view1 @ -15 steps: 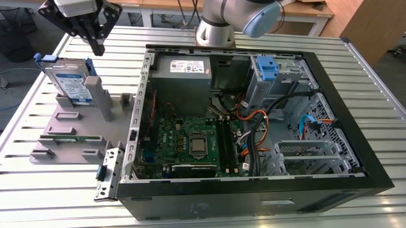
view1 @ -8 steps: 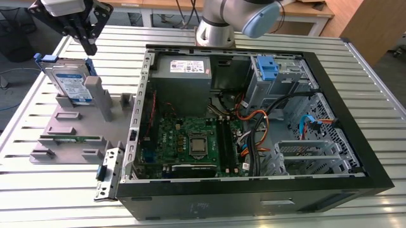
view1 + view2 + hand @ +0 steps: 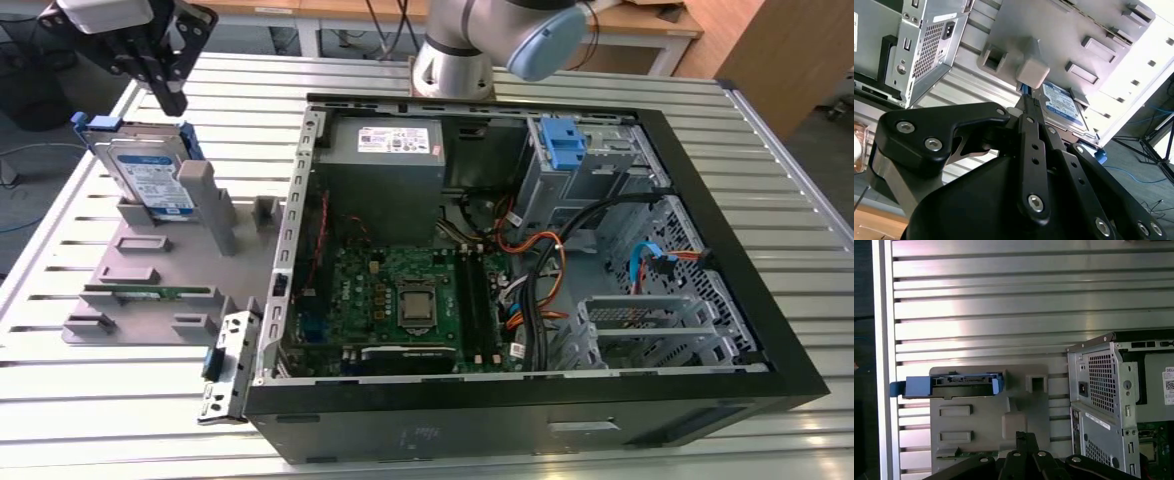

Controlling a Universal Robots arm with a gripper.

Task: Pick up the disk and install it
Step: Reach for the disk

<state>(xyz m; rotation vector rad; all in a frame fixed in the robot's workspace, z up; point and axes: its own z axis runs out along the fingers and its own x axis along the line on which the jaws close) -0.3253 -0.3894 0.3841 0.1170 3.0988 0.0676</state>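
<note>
clenched jaws hover above the disk (image 3: 140, 175) standing in a grey rack (image 3: 147, 262) on the slatted metal table (image 3: 114, 395).

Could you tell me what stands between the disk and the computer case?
In the exterior view, posts of the grey holder stand between disk and case.

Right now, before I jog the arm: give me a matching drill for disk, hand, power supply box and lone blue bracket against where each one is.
Things:
1. disk
2. hand
3. power supply box
4. blue bracket

Places:
A. in the drive cage inside the case
B. standing on edge in the grey holder beside the case
C. in the air near the holder, holding nothing
D. in a corner of the case, white label facing up

Pairs: 1-B, 2-C, 3-D, 4-A
</note>
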